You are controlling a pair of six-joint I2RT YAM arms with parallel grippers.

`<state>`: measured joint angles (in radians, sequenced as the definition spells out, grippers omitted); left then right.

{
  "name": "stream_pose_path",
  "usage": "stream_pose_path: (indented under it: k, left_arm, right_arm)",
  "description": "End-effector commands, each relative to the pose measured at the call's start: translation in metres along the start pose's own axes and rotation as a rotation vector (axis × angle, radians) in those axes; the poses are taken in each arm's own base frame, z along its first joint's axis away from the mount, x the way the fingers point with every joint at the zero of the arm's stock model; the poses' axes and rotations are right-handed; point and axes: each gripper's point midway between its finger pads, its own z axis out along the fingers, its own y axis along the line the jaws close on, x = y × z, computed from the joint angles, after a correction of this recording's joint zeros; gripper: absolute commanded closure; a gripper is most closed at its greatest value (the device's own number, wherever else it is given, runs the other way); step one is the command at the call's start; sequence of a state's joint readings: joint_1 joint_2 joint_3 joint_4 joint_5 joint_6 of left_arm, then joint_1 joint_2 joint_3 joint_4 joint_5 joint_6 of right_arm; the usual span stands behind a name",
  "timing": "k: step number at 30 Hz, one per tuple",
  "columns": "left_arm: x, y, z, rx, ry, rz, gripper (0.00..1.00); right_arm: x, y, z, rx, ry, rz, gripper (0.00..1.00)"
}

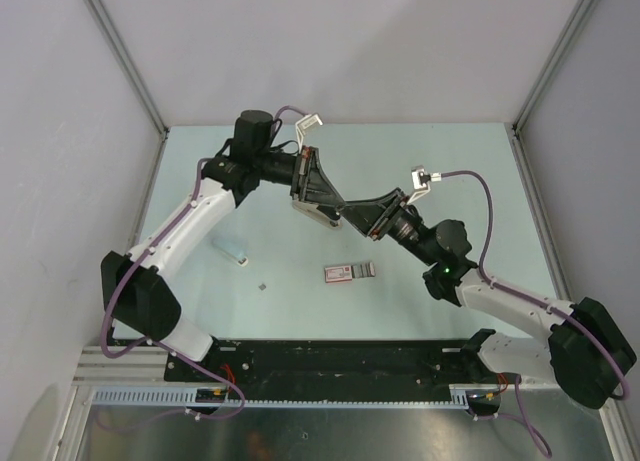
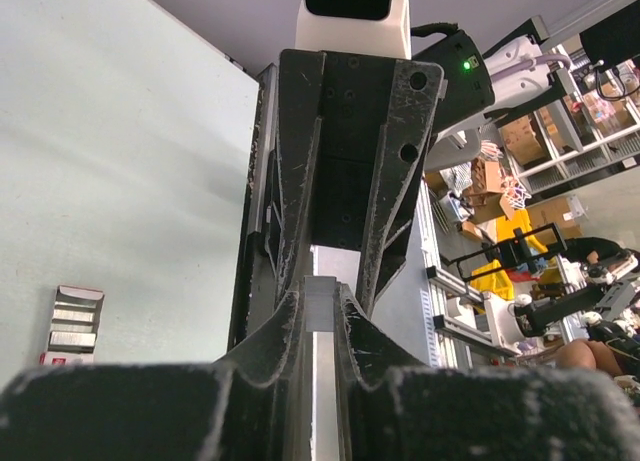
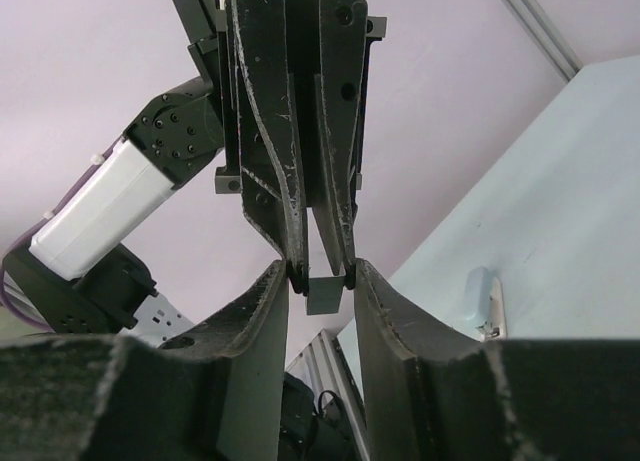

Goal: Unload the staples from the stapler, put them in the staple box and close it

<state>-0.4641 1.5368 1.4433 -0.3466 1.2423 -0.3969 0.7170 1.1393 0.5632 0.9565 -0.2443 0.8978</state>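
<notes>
Left gripper [image 2: 320, 316] is clamped on a grey metal bar [image 2: 320, 293] toward the table's far edge, right gripper [image 3: 322, 281] sits slightly apart around its tip, stapler [image 1: 350, 271] lying mid-table.

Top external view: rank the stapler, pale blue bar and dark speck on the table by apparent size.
1. stapler, clearly bigger than the bar
2. pale blue bar
3. dark speck, by far the smallest
The grey piece between the jaws is mostly hidden, so it is unranked.
</notes>
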Motion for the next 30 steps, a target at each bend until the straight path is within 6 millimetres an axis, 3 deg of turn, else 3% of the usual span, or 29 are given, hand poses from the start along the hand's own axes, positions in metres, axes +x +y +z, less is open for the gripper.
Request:
stream_pose_path:
  k: [1, 16, 30]
  left_arm:
    - [-0.005, -0.017, -0.005, 0.013, -0.022, 0.050, 0.88]
    - [-0.010, -0.020, -0.011, 0.008, -0.042, 0.063, 0.87]
    - [-0.005, -0.020, -0.013, 0.007, -0.043, 0.068, 0.86]
  right_arm:
    - [-0.017, 0.031, 0.010, -0.104, -0.054, -0.006, 0.68]
    - [-0.003, 0.027, 0.011, -0.085, -0.011, 0.009, 0.54]
    - [-0.011, 0.024, 0.009, -0.048, -0.043, -0.023, 0.70]
